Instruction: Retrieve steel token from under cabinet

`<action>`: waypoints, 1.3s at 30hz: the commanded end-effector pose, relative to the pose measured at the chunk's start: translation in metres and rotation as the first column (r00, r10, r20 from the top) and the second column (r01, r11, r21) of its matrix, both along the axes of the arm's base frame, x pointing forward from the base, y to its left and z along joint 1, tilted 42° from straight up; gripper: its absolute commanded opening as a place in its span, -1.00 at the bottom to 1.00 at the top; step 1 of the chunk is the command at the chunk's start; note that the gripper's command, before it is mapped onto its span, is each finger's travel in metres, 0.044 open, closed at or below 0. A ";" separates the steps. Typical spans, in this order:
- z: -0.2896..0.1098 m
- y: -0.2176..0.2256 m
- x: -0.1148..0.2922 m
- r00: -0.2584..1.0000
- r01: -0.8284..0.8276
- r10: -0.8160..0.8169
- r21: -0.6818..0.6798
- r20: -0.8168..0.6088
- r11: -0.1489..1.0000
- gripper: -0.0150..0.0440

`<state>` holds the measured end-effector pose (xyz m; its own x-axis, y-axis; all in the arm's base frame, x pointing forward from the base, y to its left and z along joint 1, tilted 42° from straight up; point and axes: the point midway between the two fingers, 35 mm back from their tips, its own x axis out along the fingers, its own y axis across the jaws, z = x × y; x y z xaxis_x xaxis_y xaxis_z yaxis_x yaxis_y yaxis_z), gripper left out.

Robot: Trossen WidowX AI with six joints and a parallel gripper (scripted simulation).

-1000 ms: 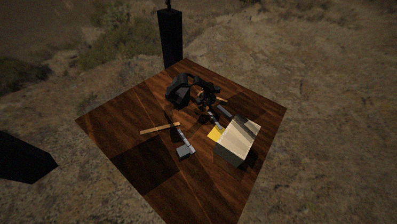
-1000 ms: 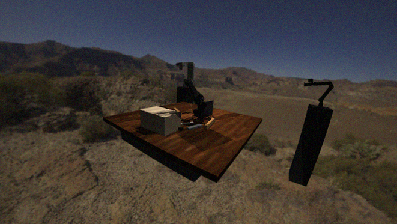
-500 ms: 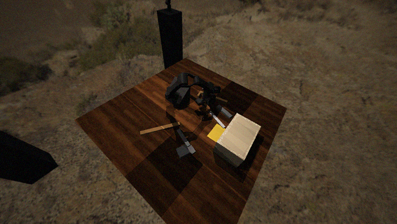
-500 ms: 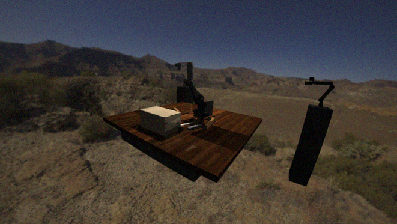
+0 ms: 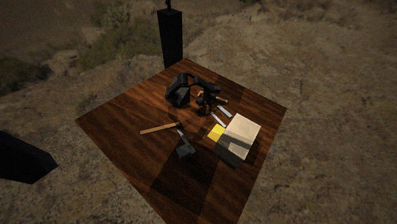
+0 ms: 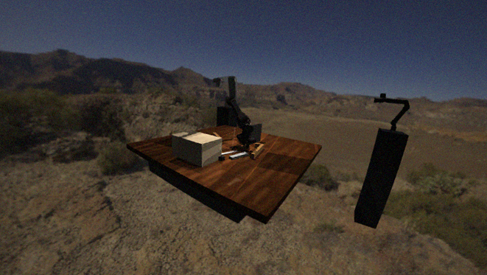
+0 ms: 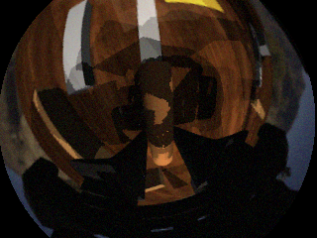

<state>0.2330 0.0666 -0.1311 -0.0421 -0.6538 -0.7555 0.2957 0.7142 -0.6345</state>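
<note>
Dark wooden planking makes up the table (image 5: 121,116), set in dusky scrubland, and the pale cabinet (image 5: 243,129) stands toward its 3 o'clock edge in the top view. The yellow marked area (image 5: 216,132) lies against the cabinet's 9 o'clock side, and no token shows on it. The token shows in no view, so it is most likely still beneath the cabinet. The hand (image 5: 206,103) hangs low at about 11 o'clock from the cabinet, over a short wooden stick (image 5: 222,100) whose ends poke out on either side of it. In the wrist view the fingers are closed on the dark brown handle of a thin grey bar, holding it as the tool. The thin grey bar (image 5: 218,119) runs from under the hand toward the yellow patch at 5 o'clock, aimed at the cabinet's foot as a rake would be. A second, shorter grey bar (image 5: 224,111) lies just beside it. Well apart at 8 o'clock from the hand lie a long wooden slat (image 5: 159,128) and a grey L-shaped tool (image 5: 184,145), unused. The fetching itself looks not yet done.
</note>
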 end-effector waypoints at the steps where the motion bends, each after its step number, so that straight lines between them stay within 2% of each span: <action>1: 0.000 0.000 0.000 1.000 0.000 0.000 0.000 0.000 1.000 0.19; 2: 0.000 0.000 0.000 1.000 0.000 0.000 0.000 0.000 1.000 0.19; 5: 0.000 0.000 0.000 1.000 -0.001 0.001 0.003 0.001 1.000 0.42; 25: -0.004 -0.003 -0.005 1.000 -0.001 0.001 0.002 0.002 1.000 0.42; 29: -0.003 0.000 0.000 1.000 -0.001 0.001 0.007 0.010 1.000 0.07; 39: -0.003 0.000 0.000 1.000 -0.001 0.001 0.007 0.010 1.000 -0.16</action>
<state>0.2321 0.0662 -0.1341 -0.0353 -0.6500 -0.7591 0.2996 0.7177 -0.6285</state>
